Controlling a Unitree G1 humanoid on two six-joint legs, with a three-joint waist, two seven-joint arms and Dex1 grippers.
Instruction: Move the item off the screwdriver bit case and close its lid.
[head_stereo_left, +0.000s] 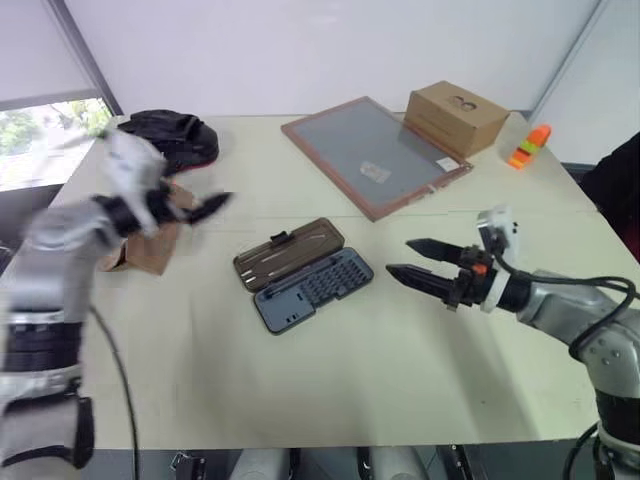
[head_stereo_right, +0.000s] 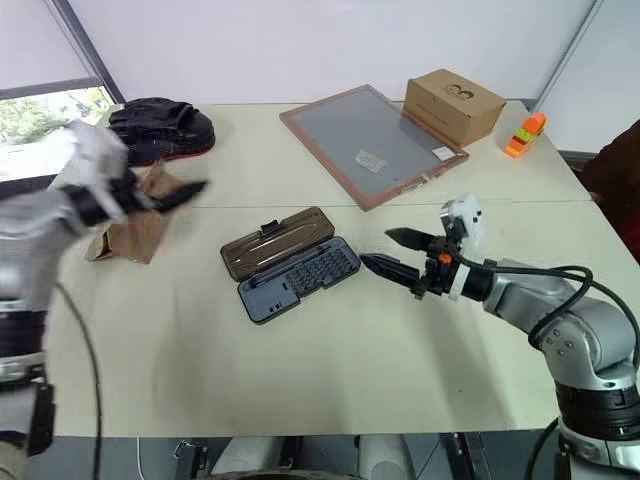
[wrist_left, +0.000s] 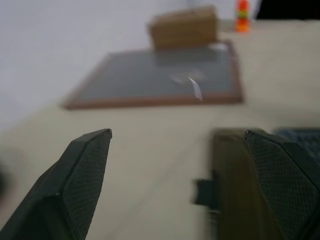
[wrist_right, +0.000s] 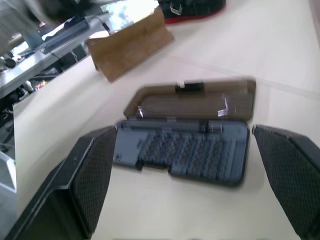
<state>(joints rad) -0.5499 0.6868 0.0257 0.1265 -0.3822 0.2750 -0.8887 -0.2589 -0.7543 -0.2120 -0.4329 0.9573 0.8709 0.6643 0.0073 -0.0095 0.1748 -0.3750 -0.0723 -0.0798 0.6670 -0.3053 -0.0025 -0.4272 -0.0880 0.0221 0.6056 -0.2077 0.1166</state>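
**On the table: 1 bit case, lid open, bag set aside**

Beside the framed grey panel (head_stereo_left: 375, 155), nearer the robot: 1 flat dark plastic screwdriver bit case (head_stereo_left: 312, 288), rows of bits exposed; 1 smoky brown translucent lid (head_stereo_left: 288, 253) lying flat open. Left of the case, well apart: 1 folded kraft paper bag (head_stereo_right: 130, 235). 2 grippers, both spread wide and empty: left gripper (head_stereo_left: 205, 208) above the bag, right gripper (head_stereo_left: 415, 260) just right of the case.

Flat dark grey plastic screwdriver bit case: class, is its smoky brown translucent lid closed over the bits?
No: the smoky brown translucent lid lies folded back flat on the table beside the flat dark grey plastic screwdriver bit case, leaving the rows of bits uncovered.
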